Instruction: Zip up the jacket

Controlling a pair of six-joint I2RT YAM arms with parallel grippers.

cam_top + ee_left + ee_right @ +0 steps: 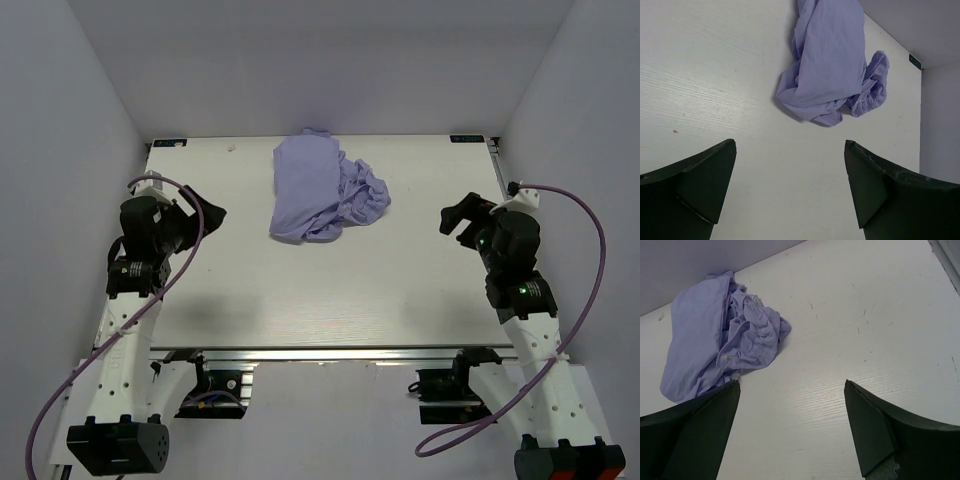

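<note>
Entry 1, jacket (325,190): one lavender garment, crumpled in a heap at the upper centre of the top view. It lies on the table (400,300), well apart from both grippers.

Entry 2, zipper track (731,342): a pale toothed line down a fold, at the upper left of the right wrist view. We cannot make out the slider.

Entry 3, left gripper (790,145): released, jaws spread wide over bare tabletop, nothing between them.

Entry 4, right gripper (792,385): likewise released and empty, with the heap at the upper left of its view.

Step in hand, as we judge it: reaching for the heap to lay it flat, since no zipping can begin while the front edges are buried. We advise pinching a single outer layer at the hem or shoulder, one arm on each side. We then draw outward gently so that the track faces up. Thin cloth bunches easily, and a deep bite would catch several layers.
</note>
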